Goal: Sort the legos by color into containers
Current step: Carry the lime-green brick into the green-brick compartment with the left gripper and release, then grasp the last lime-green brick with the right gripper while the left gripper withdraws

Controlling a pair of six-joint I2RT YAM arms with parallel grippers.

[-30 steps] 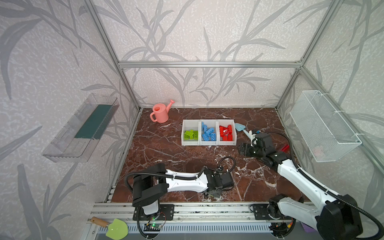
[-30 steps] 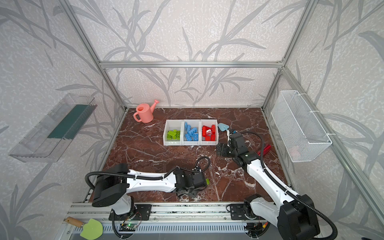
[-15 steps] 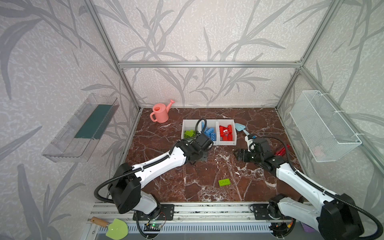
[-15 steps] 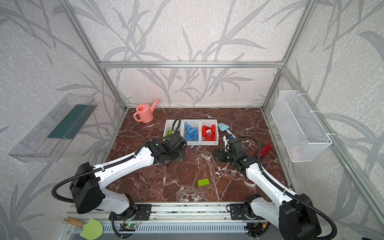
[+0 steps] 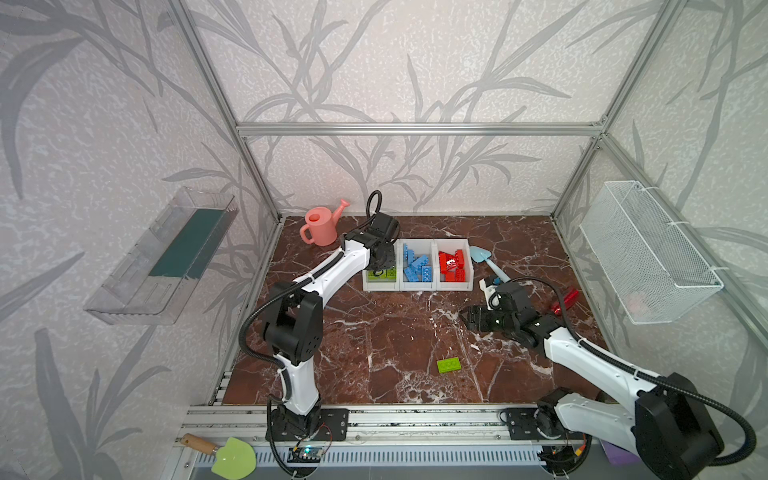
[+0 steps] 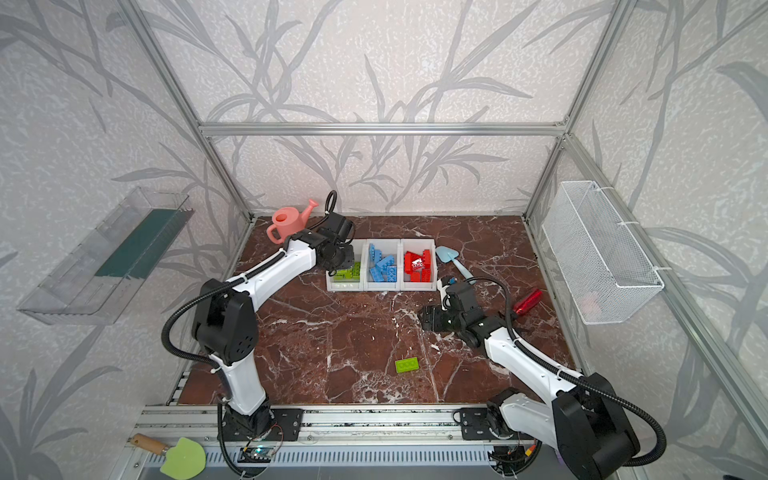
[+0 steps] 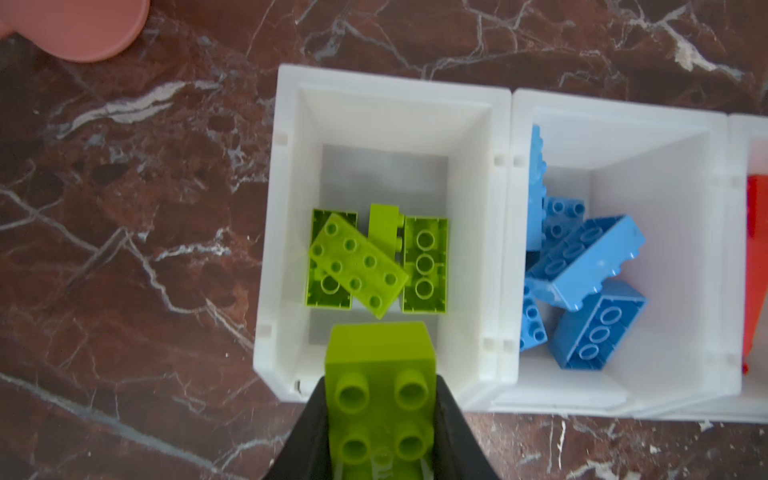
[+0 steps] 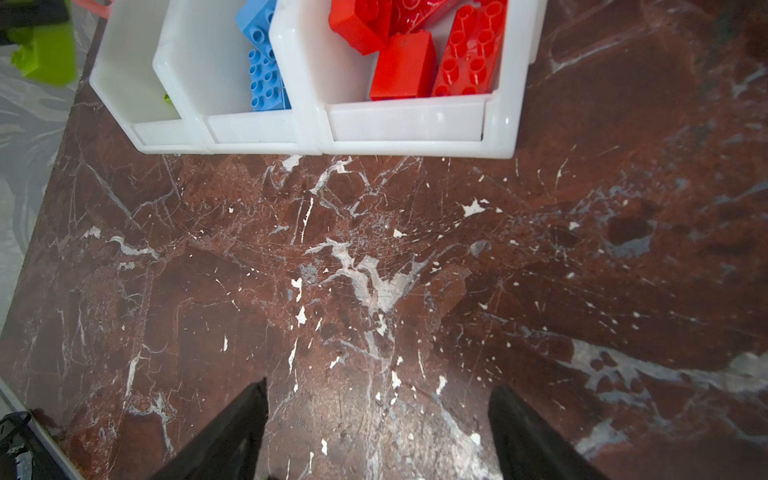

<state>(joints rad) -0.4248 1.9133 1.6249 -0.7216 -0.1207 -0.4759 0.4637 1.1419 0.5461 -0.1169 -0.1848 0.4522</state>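
Three joined white containers stand at the back centre: the left one [image 5: 380,287] holds green legos [image 7: 357,262], the middle one [image 5: 417,287] blue legos [image 5: 415,266], the right one [image 5: 453,287] red legos [image 5: 453,264]. My left gripper [image 7: 380,401] is shut on a lime green lego [image 7: 378,349], hanging studs-up over the front lip of the left container [image 7: 286,232]. A second green lego [image 5: 449,365] lies loose on the floor near the front. My right gripper [image 8: 380,384] stands open and empty above bare marble, in front of the right container [image 8: 407,124].
A pink watering can [image 5: 320,226] stands behind the left arm. A light blue shovel [image 5: 484,259] and a shiny red object [image 5: 565,300] lie to the right of the containers. A wire basket [image 5: 648,257] and a clear tray [image 5: 166,257] hang on the side walls.
My left arm swung from the table's front up to the left container, carrying the green lego. The loose green lego on the floor came into view. My right gripper drifted slightly forward and left.
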